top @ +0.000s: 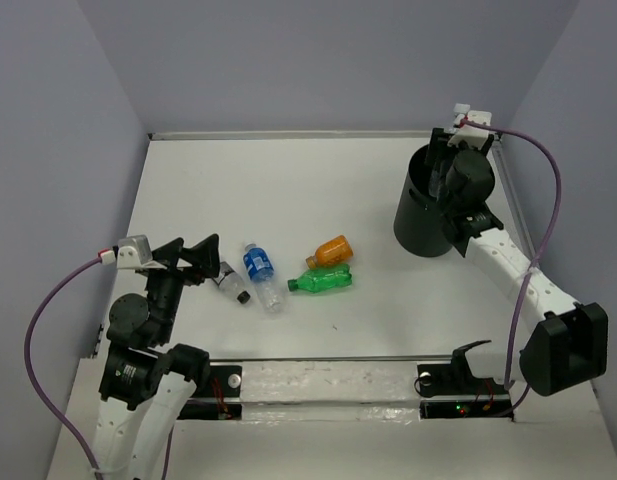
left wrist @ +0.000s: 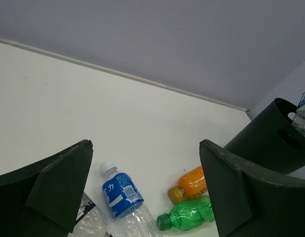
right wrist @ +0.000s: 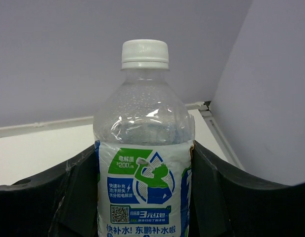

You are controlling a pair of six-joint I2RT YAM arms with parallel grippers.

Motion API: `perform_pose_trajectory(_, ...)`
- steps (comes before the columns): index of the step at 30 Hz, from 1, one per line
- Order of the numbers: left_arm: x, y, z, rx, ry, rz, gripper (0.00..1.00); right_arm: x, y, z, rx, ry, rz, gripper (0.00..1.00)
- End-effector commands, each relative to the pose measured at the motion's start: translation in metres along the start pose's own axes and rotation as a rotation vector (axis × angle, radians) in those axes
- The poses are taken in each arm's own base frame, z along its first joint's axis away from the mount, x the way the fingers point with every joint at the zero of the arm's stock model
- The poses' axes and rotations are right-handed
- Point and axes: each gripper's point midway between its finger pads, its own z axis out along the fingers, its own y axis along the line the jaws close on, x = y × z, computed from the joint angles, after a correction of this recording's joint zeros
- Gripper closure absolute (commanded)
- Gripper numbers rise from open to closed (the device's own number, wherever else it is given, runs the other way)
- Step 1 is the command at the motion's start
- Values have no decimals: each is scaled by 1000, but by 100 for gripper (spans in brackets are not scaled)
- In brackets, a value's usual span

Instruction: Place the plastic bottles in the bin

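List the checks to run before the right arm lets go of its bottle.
1. Right jaws shut on the held bottle: ok.
2. Held bottle over the bin: ok.
3. Bin upright: ok.
4. Left jaws open and empty: ok.
5. Held bottle's depth inside the bin: cannot tell.
6. Other bottles binned: not ok; orange bottle, green bottle, blue-labelled bottle and small dark-capped bottle lie outside it.

The left arm sits folded low at the near left, its pincer [left wrist: 146,148] pointing right with jaws spread wide. The right arm reaches out to the far right, its pincer [right wrist: 142,207] clamped on a clear bottle [right wrist: 142,123].
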Motion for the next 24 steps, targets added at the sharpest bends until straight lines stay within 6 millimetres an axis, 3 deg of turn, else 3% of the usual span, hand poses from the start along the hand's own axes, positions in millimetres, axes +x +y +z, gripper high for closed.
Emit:
perform_pose_trajectory(1, -22, -11, -4, 42, -66, -13, 1, -39, -21, -7, 76, -138, 73, 50)
perform_pose_trajectory(2, -23, -12, -5, 44, -70, -14, 1, -28, -21, -8, 77, -122, 73, 48)
perform_pose_trajectory(4, -22, -12, -5, 43, -69, -15, 1, -24, -23, -14, 74, -144, 110, 33)
perform_pose_trajectory(5, -22, -12, -4, 43, -66, -13, 1, -25, -23, -16, 69, -147, 122, 24)
perform_pose_trajectory(6, -22, -12, -4, 42, -68, -13, 1, -26, -23, -17, 66, -150, 128, 7)
perform_pose_trajectory(7, -21, -11, -4, 41, -64, -12, 1, -29, -23, -18, 64, -149, 130, 2)
perform_pose_trajectory(12, -22, -11, -4, 41, -68, -13, 1, -65, -6, -21, -57, -106, 172, 0)
perform_pose_trajectory(16, -28, -4, -6, -1, -91, -9, 1, -79, 43, -44, -266, -84, 228, 5)
perform_pose_trajectory(17, -29, -1, -6, -19, -96, -6, 1, -78, 74, -61, -369, -64, 223, 5)
perform_pose_trajectory(19, -30, 1, -7, -27, -101, -5, 1, -72, 107, -78, -458, -21, 213, 5)
perform_pose_trajectory(20, -31, 2, -6, -31, -103, -4, 1, -59, 144, -97, -560, 38, 216, 6)
perform_pose_trajectory(22, -31, 3, -5, -38, -99, -3, 1, -30, 192, -118, -690, 131, 200, 9)
perform_pose_trajectory(24, -31, 4, -5, -44, -99, -1, 1, -10, 237, -152, -816, 220, 208, 10)
